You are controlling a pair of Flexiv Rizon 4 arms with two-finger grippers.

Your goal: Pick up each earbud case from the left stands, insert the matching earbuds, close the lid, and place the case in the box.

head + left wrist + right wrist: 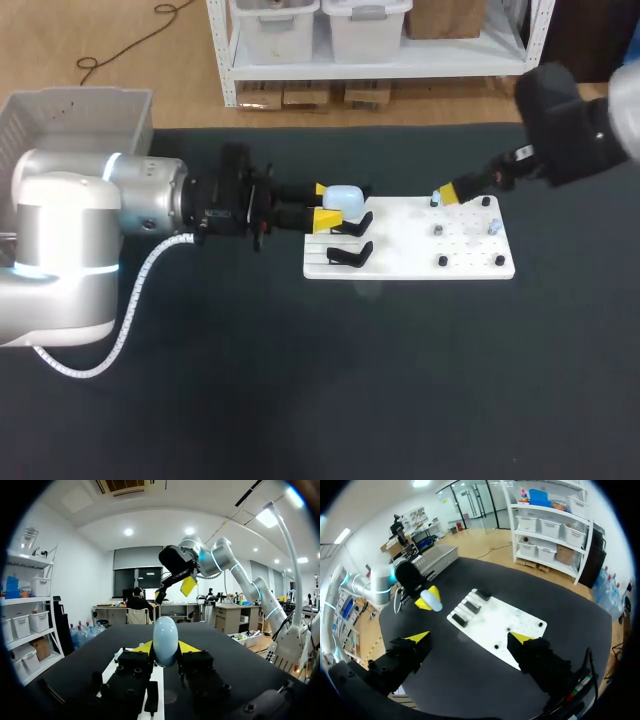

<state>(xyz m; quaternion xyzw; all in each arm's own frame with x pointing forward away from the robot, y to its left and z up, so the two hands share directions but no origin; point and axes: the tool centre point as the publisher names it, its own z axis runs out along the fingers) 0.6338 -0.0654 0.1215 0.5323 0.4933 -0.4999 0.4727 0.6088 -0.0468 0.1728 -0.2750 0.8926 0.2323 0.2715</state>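
Pale blue and rounded, the earbud case (165,640) is sitting upright between the two yellow tips of the left gripper (326,204), which is clamping it from both sides at a narrow spread. In the head view the left arm (120,210) is coming in from the left and holding the case over the far left corner of the white board (465,250), by the black stands (350,254) at that end; whether the case is touching a stand I cannot tell. The right gripper (469,638) is hanging over the board's far edge with its fingers spread wide, the board lying ahead of them in the right wrist view. A few small pale earbuds (438,230) are lying on the right half of the board among black pegs (442,261). The board is resting on the dark table (300,400), and the pale box (80,110) is standing at the table's far left corner, well apart from the board.
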